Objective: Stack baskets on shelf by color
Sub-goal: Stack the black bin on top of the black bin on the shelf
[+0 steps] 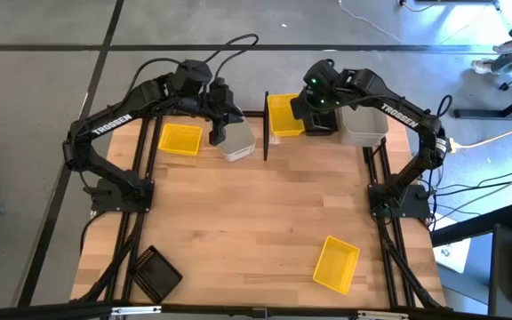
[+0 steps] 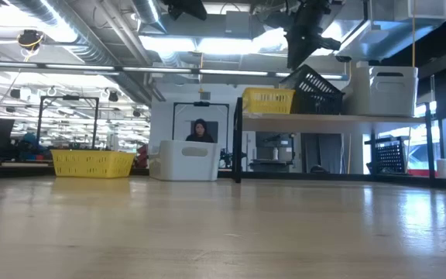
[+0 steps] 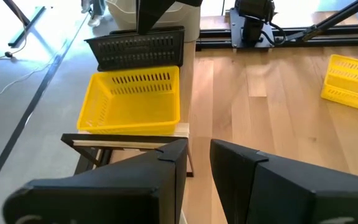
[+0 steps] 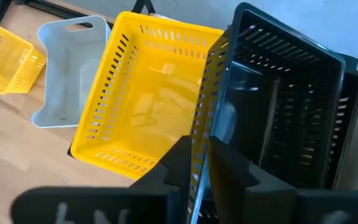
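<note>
On the shelf (image 2: 339, 118), a black slatted basket (image 4: 284, 118) is seen tilted beside a yellow basket (image 4: 151, 102).
Its rim is straddled by the slightly parted right gripper (image 4: 197, 163); the left gripper (image 3: 197, 163), parted and empty, hovers over a whitish basket (image 1: 236, 140) beside the shelf.

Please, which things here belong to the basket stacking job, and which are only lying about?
Job: shelf; yellow baskets; black baskets; whitish baskets.
Lying about: floor cables; person behind the table.

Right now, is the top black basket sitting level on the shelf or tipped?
Tipped. In the low view the black basket leans on the shelf beside the yellow basket, one end raised. The right gripper straddles its raised rim.
</note>
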Robot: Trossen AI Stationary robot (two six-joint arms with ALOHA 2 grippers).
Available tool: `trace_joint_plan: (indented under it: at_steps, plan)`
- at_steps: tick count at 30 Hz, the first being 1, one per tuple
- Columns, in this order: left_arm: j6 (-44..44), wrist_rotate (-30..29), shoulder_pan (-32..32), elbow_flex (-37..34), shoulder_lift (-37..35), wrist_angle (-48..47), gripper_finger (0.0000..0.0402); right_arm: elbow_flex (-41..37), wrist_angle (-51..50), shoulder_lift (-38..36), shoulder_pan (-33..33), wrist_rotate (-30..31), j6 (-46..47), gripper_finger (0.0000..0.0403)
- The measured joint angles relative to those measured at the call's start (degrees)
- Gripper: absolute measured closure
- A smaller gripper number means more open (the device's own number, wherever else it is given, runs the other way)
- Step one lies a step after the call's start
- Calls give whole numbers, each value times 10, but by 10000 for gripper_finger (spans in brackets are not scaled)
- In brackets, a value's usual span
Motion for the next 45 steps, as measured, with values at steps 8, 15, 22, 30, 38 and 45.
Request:
trace_joint_plan:
  at_steps: [8,15,22,30,38,45]
  plan:
    - [0,0,0,0,0,-1,339,4,5,0,0,21,-30,375]
    - [1,0,0,0,0,-4,339,17,44,0,8,-31,-88,398]
    - [0,0,0,0,0,-3,339,-29,74,0,7,-53,-89,401]
    - [0,0,0,0,0,-3,339,-47,71,0,7,-17,-75,402]
    - [0,0,0,0,0,-3,339,-47,43,0,5,13,-72,402]
    - [-1,0,0,0,0,-2,339,-47,29,0,5,46,-59,403]
